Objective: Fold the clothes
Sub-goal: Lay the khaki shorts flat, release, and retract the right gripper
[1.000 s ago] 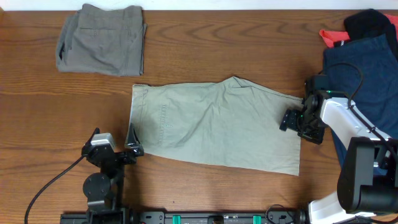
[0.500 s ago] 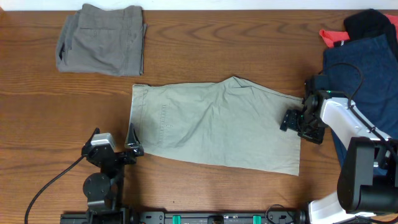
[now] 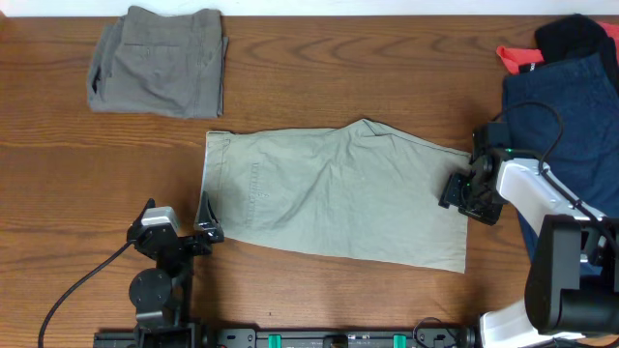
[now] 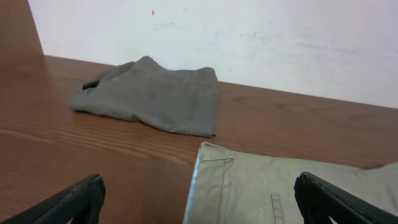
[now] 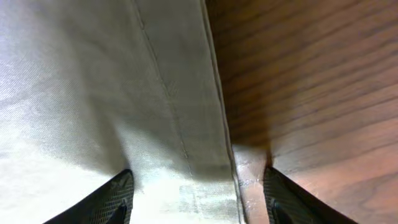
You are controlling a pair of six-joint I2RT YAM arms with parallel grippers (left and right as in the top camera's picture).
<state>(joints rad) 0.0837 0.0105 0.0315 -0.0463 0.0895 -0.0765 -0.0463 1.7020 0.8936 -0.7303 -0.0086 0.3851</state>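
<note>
The worktop [image 3: 319, 87] was brown wood, its grain running lengthwise with darker streaks across the far half. Behind its far edge stood a white wall [image 4: 249, 43], faintly smudged grey in places, with a tiny red speck [image 4: 153, 12] high on it toward the left. In the far right corner lay a bunched red cloth [image 3: 517, 58], and a black cloth [image 3: 575, 37] sat just beside it, nearer the corner. The two appeared to touch. Along the near edge ran a black rail [image 3: 319, 339] with small green fittings. A black cable [image 3: 73, 290] curved over the wood toward the near left corner.
</note>
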